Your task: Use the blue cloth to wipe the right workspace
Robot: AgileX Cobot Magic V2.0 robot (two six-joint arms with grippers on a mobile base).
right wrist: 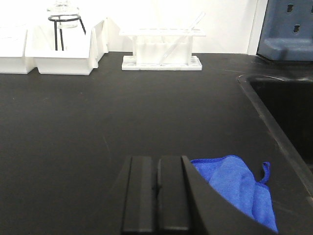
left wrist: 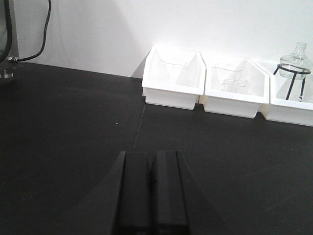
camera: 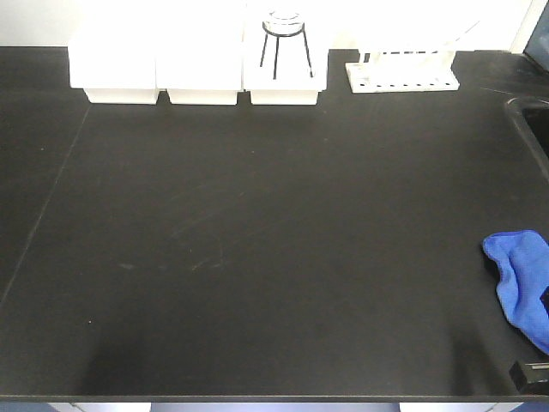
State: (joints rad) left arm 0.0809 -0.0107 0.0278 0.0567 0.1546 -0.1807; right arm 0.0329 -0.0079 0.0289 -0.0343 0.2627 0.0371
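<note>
Since the blue cloth (right wrist: 234, 183) is lying loose on the bench (right wrist: 98, 112) and not in my grip, I judge the step in hand to be the pick-up. My right gripper (right wrist: 157, 164) has its fingers pressed together with nothing between them. The cloth sits just to its right, bunched and partly hidden behind the right finger, with its little loop tag (right wrist: 265, 171) on the far-right side. Farther right of the gripper, beyond the cloth, the bench drops into a sink (right wrist: 288, 107). Well ahead of the gripper, against the wall, stand the white boxes (right wrist: 63, 49) and the white rack (right wrist: 161, 51). My left gripper (left wrist: 149, 156) is likewise closed on nothing, low over bare bench, and I'd leave it parked.

To do this well I'd open the right gripper wide first and shift it right until the cloth's thickest fold is centred under the fingers. Then I'd come straight down and pinch deep into the bunch, not at the thin edge or the tag, so the rag doesn't slip out mid-wipe. I'd approach from the near-left side so I don't nudge it toward the sink. The right workspace I can see in the front and right wrist views, so I'd confirm it there before carrying the cloth across.
</note>
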